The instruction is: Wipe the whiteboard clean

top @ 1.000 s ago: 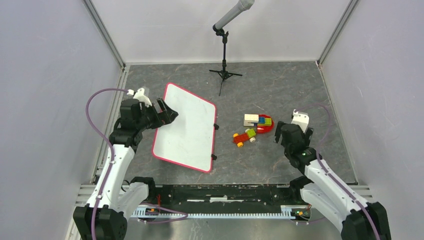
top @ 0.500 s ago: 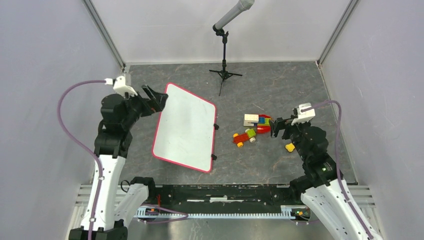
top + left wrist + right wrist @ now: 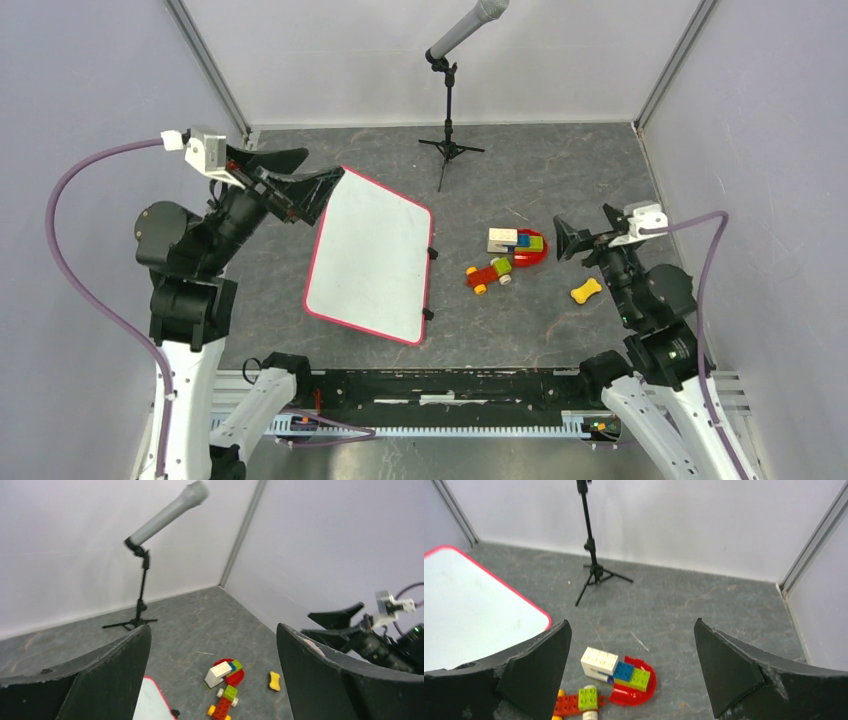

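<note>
Two spread wide, empty: left end effector (image 3: 326,164), right end effector (image 3: 582,222); we hold the left well above the whiteboard (image 3: 375,260), clear of it.

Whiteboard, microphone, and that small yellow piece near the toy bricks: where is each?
whiteboard (image 3: 370,258): top external view, middle of its white face.
microphone (image 3: 466,30): top external view, on its grey barrel.
yellow piece (image 3: 586,291): top external view, its middle.

Left wrist view: whiteboard (image 3: 150,702) mostly cut off at 6 o'clock, only corner shows; mic (image 3: 167,512) blurred.
Right wrist view: mic stand (image 3: 589,545) top cut off at 12 o'clock.
Top view: yellow item (image 3: 586,290) too small to identify.
</note>
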